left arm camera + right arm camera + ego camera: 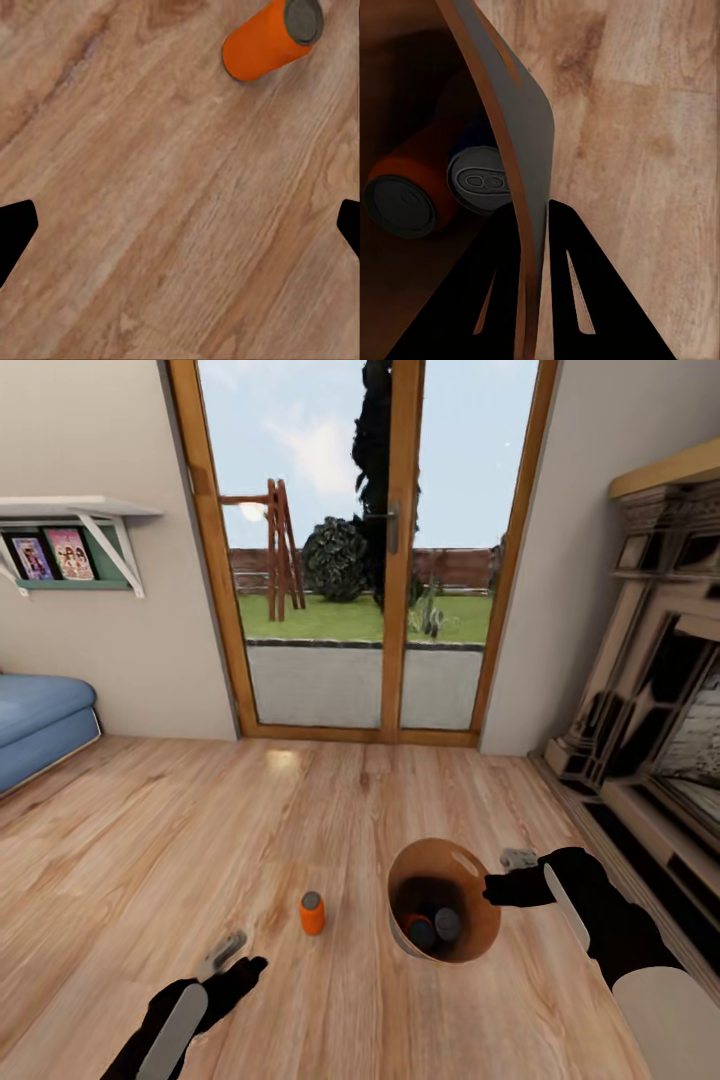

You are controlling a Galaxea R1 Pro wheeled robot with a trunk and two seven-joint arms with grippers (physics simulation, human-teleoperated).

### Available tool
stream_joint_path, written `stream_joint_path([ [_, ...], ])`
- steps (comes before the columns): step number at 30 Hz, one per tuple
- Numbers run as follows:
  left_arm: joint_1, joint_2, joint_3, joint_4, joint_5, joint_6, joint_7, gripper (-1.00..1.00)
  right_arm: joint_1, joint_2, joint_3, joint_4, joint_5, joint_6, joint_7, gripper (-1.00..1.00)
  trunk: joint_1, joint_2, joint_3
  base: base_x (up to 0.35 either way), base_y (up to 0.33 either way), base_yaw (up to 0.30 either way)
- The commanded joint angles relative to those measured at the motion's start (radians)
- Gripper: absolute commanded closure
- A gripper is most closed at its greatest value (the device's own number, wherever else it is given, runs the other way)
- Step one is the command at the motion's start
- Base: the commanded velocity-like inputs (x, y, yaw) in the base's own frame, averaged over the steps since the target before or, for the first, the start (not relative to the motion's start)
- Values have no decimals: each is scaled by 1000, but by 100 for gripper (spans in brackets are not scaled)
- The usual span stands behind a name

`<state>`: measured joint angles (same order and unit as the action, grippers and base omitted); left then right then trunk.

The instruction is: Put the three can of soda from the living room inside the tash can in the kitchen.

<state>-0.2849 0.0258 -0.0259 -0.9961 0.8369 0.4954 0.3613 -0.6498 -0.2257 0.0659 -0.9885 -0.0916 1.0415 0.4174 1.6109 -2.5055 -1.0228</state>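
Observation:
One orange soda can (312,912) stands upright on the living room's wood floor; in the left wrist view this orange can (270,39) lies ahead of the fingers. My left gripper (238,954) hangs open a little short of it, holding nothing. The trash can (470,860), grey outside and tan inside, is held above the floor. My right gripper (496,887) is shut on its rim, one finger each side of the wall (521,127). Inside lie an orange can (412,187) and a dark blue can (480,176) with a silver top.
Wood-framed glass doors (375,550) stand ahead. A carved-stone fireplace (650,700) runs along the right. A blue sofa (40,725) sits at the left under a wall shelf (70,545). Wood floor (180,830) spreads between them.

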Motion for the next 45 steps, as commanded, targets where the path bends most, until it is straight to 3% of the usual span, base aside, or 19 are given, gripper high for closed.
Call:
stream_joint_path([
  [1,-20,-1,-6,16,-10,3,1,-100,-1,0,-1,-1,-38,6,7,100,0,0,0,346,0,0],
  [4,-127,-11,-130,128,-25,6,53,-100,-1,-6,-4,-5,-38,6,7,100,0,0,0,346,0,0],
  [6,-176,-33,-172,164,-28,6,138,-100,-1,-5,0,-7,-37,6,7,100,0,0,0,346,0,0],
  [7,-210,-58,-191,179,-45,5,218,-100,-1,-5,3,-8,-36,6,7,100,0,0,0,346,0,0],
  [8,-220,-74,-195,183,-77,5,242,-100,-1,-6,3,-8,-36,6,7,100,0,0,0,346,0,0],
  [9,-229,-97,-198,187,-141,0,263,-100,-1,-7,4,-10,-37,6,7,100,0,0,0,345,0,0],
  [10,-232,-109,-199,188,-175,-3,272,-100,-1,-8,4,-12,-37,6,7,100,0,0,0,346,0,0],
  [14,-237,-127,-200,190,-232,-11,284,-100,-1,-8,5,-18,-36,6,7,100,0,0,0,346,0,0],
  [21,-238,-131,-202,197,-236,-46,284,-100,1,-11,2,-51,-36,6,7,100,0,0,0,346,0,0],
  [24,-238,-138,-203,247,-236,-49,282,-100,2,-13,2,-59,-36,6,7,100,0,0,0,345,-30,0],
  [30,-238,-158,-204,326,-236,-27,246,-100,7,-21,-5,-97,-36,6,9,100,0,0,0,346,-88,0],
  [38,-238,-163,-204,343,-237,-11,209,-100,7,-21,-6,-101,-36,6,9,100,0,0,0,307,-92,0],
  [41,-238,-162,-189,343,-220,-9,234,-100,6,-21,-7,-102,-37,6,10,100,0,0,0,66,-20,0],
  [42,-238,-162,-187,342,-196,3,255,-100,6,-22,-7,-102,-38,6,11,100,0,0,-4,24,-7,0],
  [45,-238,-156,-183,342,-174,71,268,-100,4,-39,-8,-126,-43,6,14,100,2,-1,-15,11,-3,0],
])
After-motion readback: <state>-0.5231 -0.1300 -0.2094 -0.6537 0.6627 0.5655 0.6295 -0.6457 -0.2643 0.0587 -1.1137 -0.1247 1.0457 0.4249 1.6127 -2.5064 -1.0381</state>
